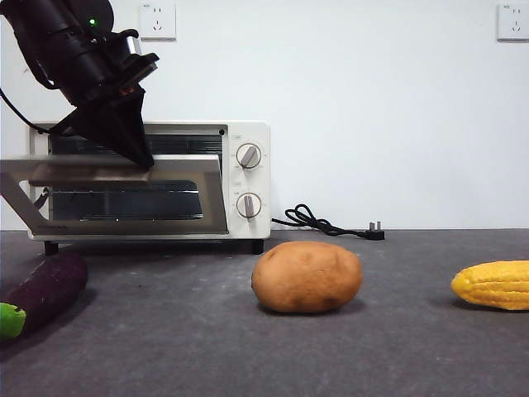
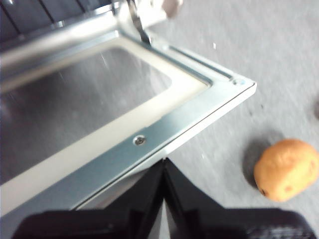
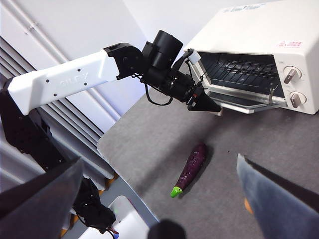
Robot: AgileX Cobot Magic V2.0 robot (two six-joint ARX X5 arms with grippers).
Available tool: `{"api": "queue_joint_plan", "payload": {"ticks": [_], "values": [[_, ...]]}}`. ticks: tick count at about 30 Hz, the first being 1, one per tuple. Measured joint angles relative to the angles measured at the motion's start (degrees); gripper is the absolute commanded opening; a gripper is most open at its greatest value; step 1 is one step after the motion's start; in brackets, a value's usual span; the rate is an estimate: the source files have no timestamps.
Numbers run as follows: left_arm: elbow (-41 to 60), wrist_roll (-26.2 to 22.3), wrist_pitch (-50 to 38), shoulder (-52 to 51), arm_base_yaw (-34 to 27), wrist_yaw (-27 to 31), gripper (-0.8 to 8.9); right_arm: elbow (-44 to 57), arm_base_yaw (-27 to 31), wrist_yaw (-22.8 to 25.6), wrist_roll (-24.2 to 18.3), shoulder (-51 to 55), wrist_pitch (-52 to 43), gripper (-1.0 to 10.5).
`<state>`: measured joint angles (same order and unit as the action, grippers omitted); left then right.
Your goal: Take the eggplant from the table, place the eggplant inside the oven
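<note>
Grey tabletop (image 1: 248,356) lies open around the oven (image 1: 248,178), its door (image 1: 124,165) half lowered. The left gripper (image 2: 164,162), jaws closed together, presses the door's edge. Right gripper (image 3: 164,199) hangs wide apart. The eggplant (image 1: 45,289), cropped at eight o'clock, lies below the door.

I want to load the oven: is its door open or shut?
Open. The oven door is partly lowered, the left gripper at its edge; the wire rack is exposed.

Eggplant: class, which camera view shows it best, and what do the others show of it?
The right wrist view: the whole eggplant lies on the table below the open oven, green stem included. The front view shows it cut off at the picture's edge. The left wrist view shows none of it.
</note>
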<state>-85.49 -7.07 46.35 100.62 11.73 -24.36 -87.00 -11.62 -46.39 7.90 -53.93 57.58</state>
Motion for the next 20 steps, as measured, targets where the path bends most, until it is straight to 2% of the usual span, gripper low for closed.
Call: {"api": "queue_joint_plan", "payload": {"ticks": [20], "values": [[0.0,0.0,1.6,0.0,1.4,0.0,-0.06,0.0,0.0,0.0,0.0,-0.1,1.2,6.3]]}}
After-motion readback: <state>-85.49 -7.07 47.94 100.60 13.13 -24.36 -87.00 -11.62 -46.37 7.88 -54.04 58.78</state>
